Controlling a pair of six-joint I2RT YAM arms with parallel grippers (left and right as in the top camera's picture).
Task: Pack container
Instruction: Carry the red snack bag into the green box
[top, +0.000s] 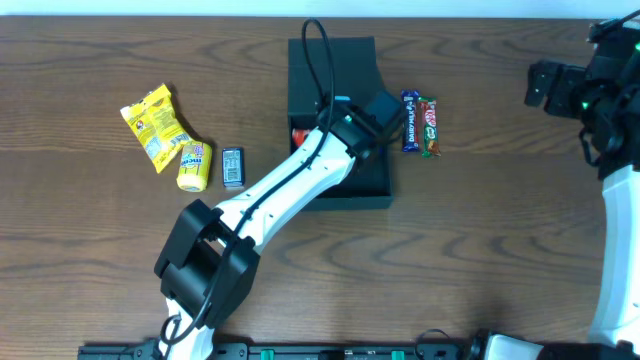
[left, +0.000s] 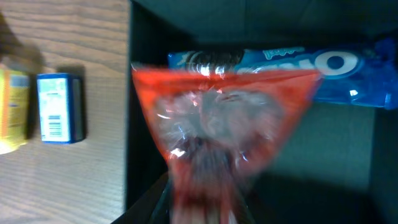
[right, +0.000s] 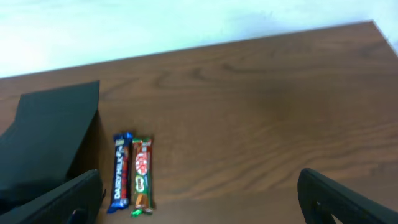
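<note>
The left gripper (left: 199, 210) looks clamped on the tail of a red packet (left: 217, 118), though its fingers are blurred at the bottom of its own view. The packet hangs inside the box (top: 340, 65), close to the box's left wall and partly over a blue Oreo packet (left: 280, 62) lying along the box's far side.

To finish this step well, I judge the arm should lower until the packet rests on the box floor. It should then release and lift straight up, so the crinkly film does not drag out with the fingers.

The right gripper (right: 199, 202) is spread wide and empty, well right of the box. Two chocolate bars (top: 419, 124) lie just right of the box. A yellow bag (top: 152, 125), a yellow packet (top: 194, 165) and a small blue carton (top: 232, 167) lie left of it.

The table (top: 500, 260) is dark, matte wood grain. A pale wall (right: 186, 25) shows beyond the box.
</note>
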